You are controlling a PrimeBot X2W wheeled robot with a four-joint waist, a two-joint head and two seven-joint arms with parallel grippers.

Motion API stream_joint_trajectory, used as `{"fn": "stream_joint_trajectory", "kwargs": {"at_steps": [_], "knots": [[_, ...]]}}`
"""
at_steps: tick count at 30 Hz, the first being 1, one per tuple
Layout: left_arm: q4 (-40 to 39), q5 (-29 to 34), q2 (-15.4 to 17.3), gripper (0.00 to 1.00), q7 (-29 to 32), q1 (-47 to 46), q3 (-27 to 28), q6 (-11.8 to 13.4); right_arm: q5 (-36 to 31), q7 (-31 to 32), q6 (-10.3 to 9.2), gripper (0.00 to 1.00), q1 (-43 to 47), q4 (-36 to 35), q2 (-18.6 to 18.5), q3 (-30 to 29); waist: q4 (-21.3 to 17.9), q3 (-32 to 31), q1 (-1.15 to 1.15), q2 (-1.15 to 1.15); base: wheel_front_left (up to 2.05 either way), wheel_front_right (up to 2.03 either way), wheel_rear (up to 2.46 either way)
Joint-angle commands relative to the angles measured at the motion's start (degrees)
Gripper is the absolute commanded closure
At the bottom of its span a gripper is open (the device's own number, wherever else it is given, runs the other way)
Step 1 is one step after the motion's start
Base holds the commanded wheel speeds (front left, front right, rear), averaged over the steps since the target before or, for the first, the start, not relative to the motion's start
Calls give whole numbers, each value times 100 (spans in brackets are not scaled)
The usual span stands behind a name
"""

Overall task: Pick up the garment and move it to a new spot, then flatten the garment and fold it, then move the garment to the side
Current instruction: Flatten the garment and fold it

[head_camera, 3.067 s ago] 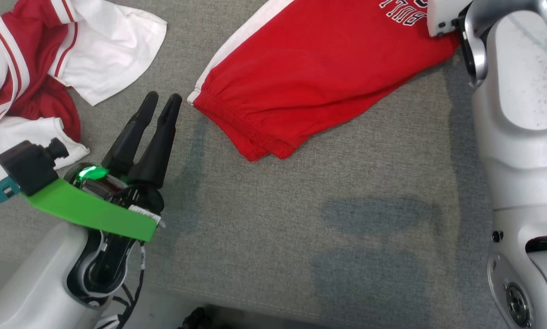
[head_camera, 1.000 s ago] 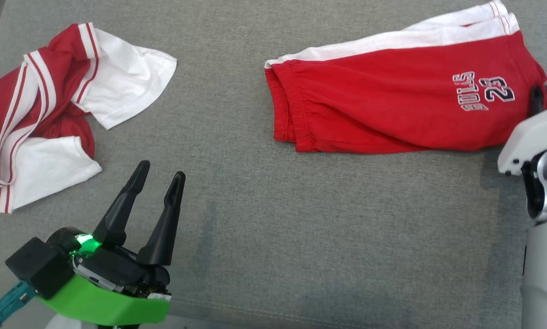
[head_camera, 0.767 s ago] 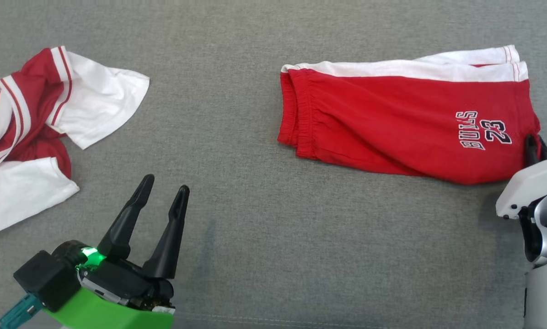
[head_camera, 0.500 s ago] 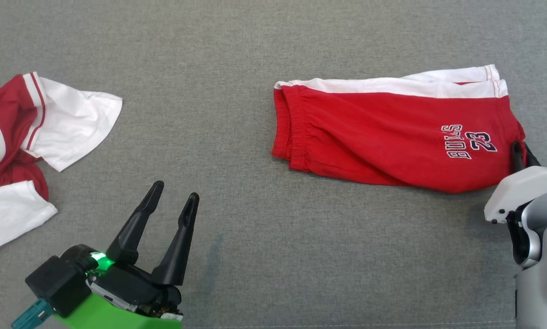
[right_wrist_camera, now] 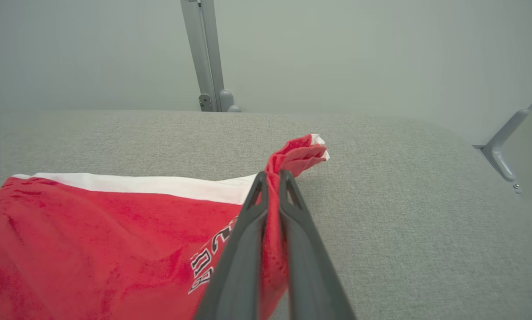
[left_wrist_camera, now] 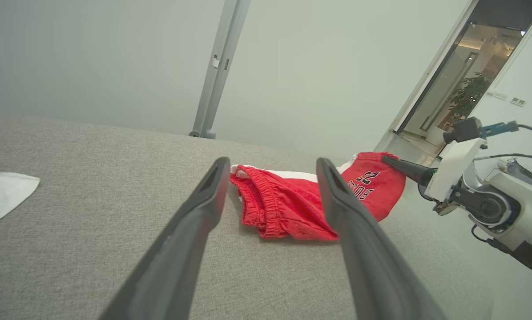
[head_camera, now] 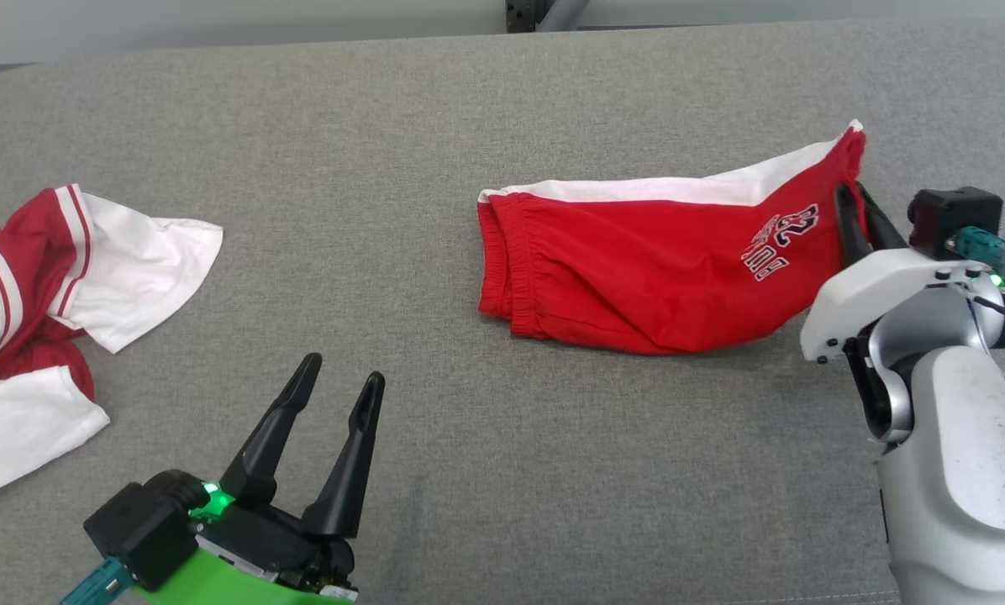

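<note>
Rightward, red shorts (head_camera: 637,269) on grey cushion (head_camera: 435,126), 3 o'clock hem raised, pinched in closed right gripper (head_camera: 851,193), left gripper (head_camera: 343,370) at 7 o'clock spread wide, empty, jersey (head_camera: 49,277) at 9 o'clock.

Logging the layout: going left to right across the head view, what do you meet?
Red-and-white jersey → left arm's open fingers → red shorts → right arm's fingers, shut on the shorts' end.

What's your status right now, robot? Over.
Right end effector shut on red shorts, one end raised. Left end effector open, empty. Crumpled jersey far left, not obstructing.
</note>
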Motion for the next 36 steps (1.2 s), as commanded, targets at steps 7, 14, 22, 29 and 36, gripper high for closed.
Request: {"fn": "stream_joint_trajectory", "kwargs": {"at_steps": [7, 14, 22, 29, 36], "knots": [[141, 110, -167, 0, -16, 34, -33, 8, 271, -35, -11, 100, -304, 36, -17, 1022, 174, -263, 0, 0, 0, 0, 0], [241, 90, -214, 0, -16, -15, -42, 8, 613, -140, -10, 100, -515, 304, -18, 1879, 362, -260, 0, 0, 0, 0, 0], [236, -5, -211, 0, -16, -122, -65, 8, 913, -311, -10, 100, -654, 881, -19, 2708, 525, -153, 0, 0, 0, 0, 0], [251, -57, -177, 0, -17, -143, -69, 8, 1081, -434, -10, 100, -651, 1253, -16, 3092, 590, -127, 0, 0, 0, 0, 0], [291, -7, -222, 0, -17, -52, -17, 8, 1297, -396, -10, 87, -405, 1335, -17, 3482, 490, -197, 0, 0, 0, 0, 0]]}}
